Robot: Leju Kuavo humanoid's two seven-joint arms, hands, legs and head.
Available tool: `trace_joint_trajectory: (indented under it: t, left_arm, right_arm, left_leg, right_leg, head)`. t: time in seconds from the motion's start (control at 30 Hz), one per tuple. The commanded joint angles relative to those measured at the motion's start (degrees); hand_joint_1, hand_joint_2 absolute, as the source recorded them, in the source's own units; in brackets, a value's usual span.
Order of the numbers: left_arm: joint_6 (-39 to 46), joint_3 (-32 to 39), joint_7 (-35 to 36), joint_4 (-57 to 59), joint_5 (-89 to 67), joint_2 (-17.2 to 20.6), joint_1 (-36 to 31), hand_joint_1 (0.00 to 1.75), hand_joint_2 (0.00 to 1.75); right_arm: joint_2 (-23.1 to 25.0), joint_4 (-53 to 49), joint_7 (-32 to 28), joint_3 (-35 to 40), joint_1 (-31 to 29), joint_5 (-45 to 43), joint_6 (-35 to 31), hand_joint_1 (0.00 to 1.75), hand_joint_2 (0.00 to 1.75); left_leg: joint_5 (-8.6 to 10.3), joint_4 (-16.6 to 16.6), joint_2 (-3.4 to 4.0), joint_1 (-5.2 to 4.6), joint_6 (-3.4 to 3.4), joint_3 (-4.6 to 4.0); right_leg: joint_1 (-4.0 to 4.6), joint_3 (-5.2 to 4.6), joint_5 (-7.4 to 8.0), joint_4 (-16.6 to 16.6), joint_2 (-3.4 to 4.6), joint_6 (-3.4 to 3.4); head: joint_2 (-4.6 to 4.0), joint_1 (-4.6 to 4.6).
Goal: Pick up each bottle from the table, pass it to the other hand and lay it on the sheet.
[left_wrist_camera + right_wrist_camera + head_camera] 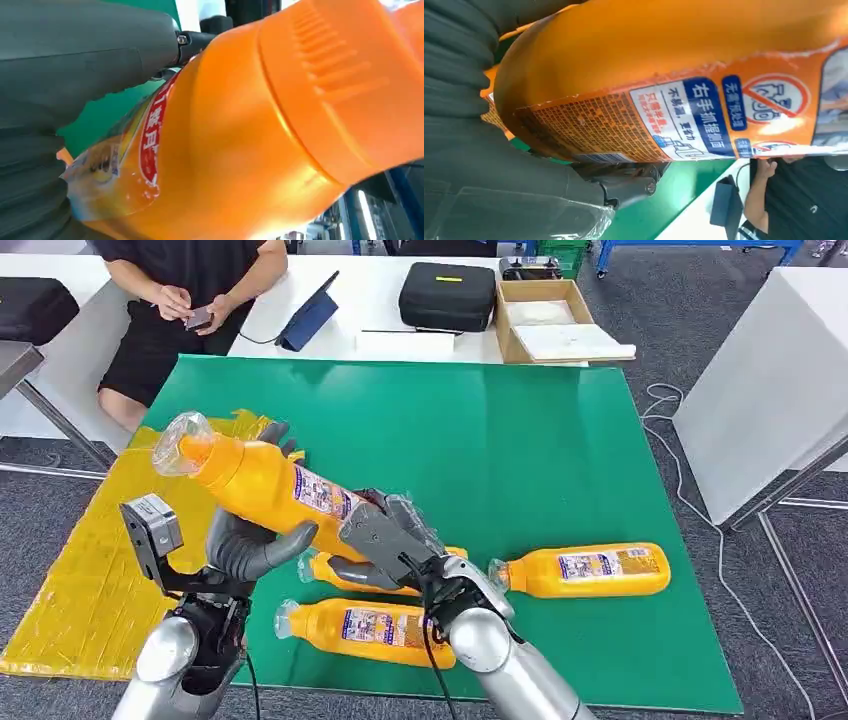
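Right wrist view is showing "右手抓握" printed on the glossy orange bottle [664,75]. Right hand is wrapping fingers around it, left hand open beside it, cap tilting toward ten o'clock.

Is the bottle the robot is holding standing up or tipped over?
Tipped. The held bottle slants in the air, clear cap end raised toward the yellow sheet, with the right hand gripping it and the left hand open beside it.

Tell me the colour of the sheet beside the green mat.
Yellow; the sheet shows best in the head view.
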Motion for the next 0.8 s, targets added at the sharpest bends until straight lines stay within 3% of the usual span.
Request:
trace_joint_trajectory:
  t: [0.03,0.43,0.6,0.63,0.67,0.7,0.8]
  left_arm:
    - [1.4,2.7,-0.9,3.1,2.0,-0.4,-0.4,0.00,1.75]
    - [-8.3,-1.2,4.4,0.9,17.6,1.2,2.9,0.00,1.75]
    - [-8.0,-2.5,4.9,-0.7,17.8,0.9,2.3,0.00,1.75]
    - [-7.9,-2.8,4.9,-0.9,17.8,0.7,1.8,0.98,1.75]
    - [-7.8,-2.9,5.0,-1.0,18.0,0.6,1.6,0.98,1.75]
    - [-7.8,-2.9,5.0,-1.0,18.0,0.6,1.6,1.75,1.75]
    - [-7.7,-3.3,4.7,-1.2,17.1,0.7,1.2,1.75,1.75]
  right_arm:
    - [-1.2,5.2,-0.8,3.9,-2.8,0.1,-0.1,1.75,1.75]
    - [-1.2,6.1,-1.1,4.9,-2.7,1.4,-0.9,1.75,1.75]
    - [-1.3,5.7,-0.7,5.1,-2.7,1.7,-0.9,1.75,1.75]
    - [-1.4,5.8,-0.6,5.2,-2.9,1.7,-0.9,1.73,1.75]
    - [-1.4,5.9,-0.6,5.2,-3.0,1.7,-0.9,1.73,1.75]
    - [-1.4,5.9,-0.6,5.2,-3.0,1.7,-0.9,1.71,1.75]
    - [-1.7,6.1,-0.6,5.2,-3.3,1.6,-0.9,1.71,1.75]
  left_leg:
    - [0.05,0.0,0.03,0.03,-0.14,0.03]
    - [0.03,0.0,0.04,0.02,-0.13,0.02]
    - [0.03,0.0,0.03,0.05,-0.18,-0.04]
    - [0.03,0.0,0.01,0.02,-0.13,-0.04]
    - [0.04,0.0,-0.04,0.01,-0.11,-0.05]
    - [0.03,0.0,-0.05,0.00,-0.09,-0.04]
    - [0.06,0.0,-0.04,0.06,-0.18,-0.08]
  right_leg:
    - [0.03,0.05,0.08,-0.1,-0.01,-0.06]
    - [0.02,0.03,0.04,-0.1,-0.01,-0.06]
    - [0.05,0.00,0.07,-0.1,-0.02,-0.08]
    - [0.02,-0.01,0.04,0.0,-0.04,-0.06]
    - [0.00,-0.02,0.03,0.0,-0.08,-0.05]
    - [0.00,-0.02,0.02,0.0,-0.08,-0.04]
    - [0.05,-0.03,0.07,-0.1,-0.10,-0.08]
  head:
    - [0.00,0.00]
    - [0.00,0.00]
    - [0.00,0.00]
    - [0.00,0.00]
    - [0.00,0.00]
    - [0.00,0.00]
    - [0.00,0.00]
